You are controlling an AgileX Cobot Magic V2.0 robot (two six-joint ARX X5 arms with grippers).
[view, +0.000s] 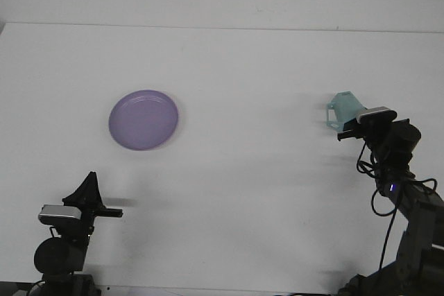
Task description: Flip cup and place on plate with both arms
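A light blue cup (341, 109) with a handle on its left side is at the right of the table, tilted and lifted a little above the surface. My right gripper (350, 127) holds it from the near right side, its fingers closed on the cup's body. A round purple plate (143, 119) lies flat on the white table at the left, with nothing on it. My left gripper (90, 188) rests low at the near left edge, well below the plate, its dark fingers coming to a point with nothing between them.
The white table (236, 74) stretches between plate and cup. A pale wall runs along the far edge. Cables hang from the right arm (402, 199) at the near right.
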